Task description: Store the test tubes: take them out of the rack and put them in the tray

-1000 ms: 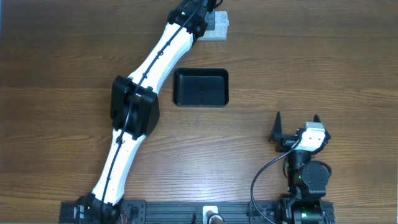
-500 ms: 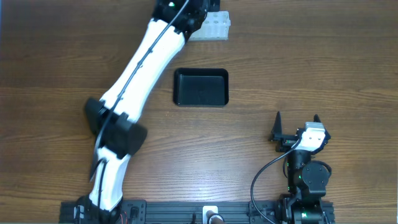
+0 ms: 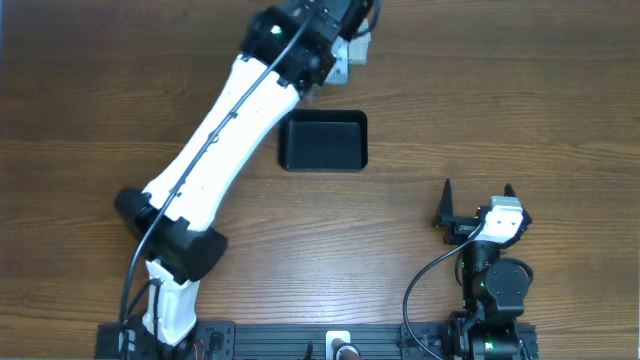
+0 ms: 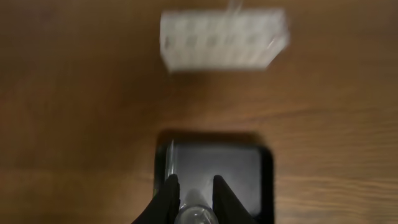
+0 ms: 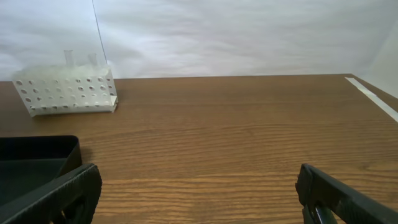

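Note:
The white test tube rack (image 3: 357, 47) stands at the far middle of the table, partly covered by my left arm; it is also in the left wrist view (image 4: 224, 39) and the right wrist view (image 5: 67, 91). A clear tube (image 5: 69, 58) still stands upright in it. The black tray (image 3: 323, 140) lies just in front of the rack, and what shows of it holds no tubes. My left gripper (image 4: 194, 200) hangs beyond the tray's (image 4: 249, 174) far edge, shut on a clear test tube (image 4: 193, 213). My right gripper (image 3: 478, 190) stands open and holds nothing near its base.
Bare brown wood surrounds the rack and tray. The left arm's white links (image 3: 220, 130) slant across the table's left half. A white wall (image 5: 249, 37) rises behind the table's far edge, and a pale strip (image 5: 373, 96) runs along the right edge.
The left arm's elbow has swung down and to the left, and its gripper has risen off the rack and now covers more of it. The right arm has not moved.

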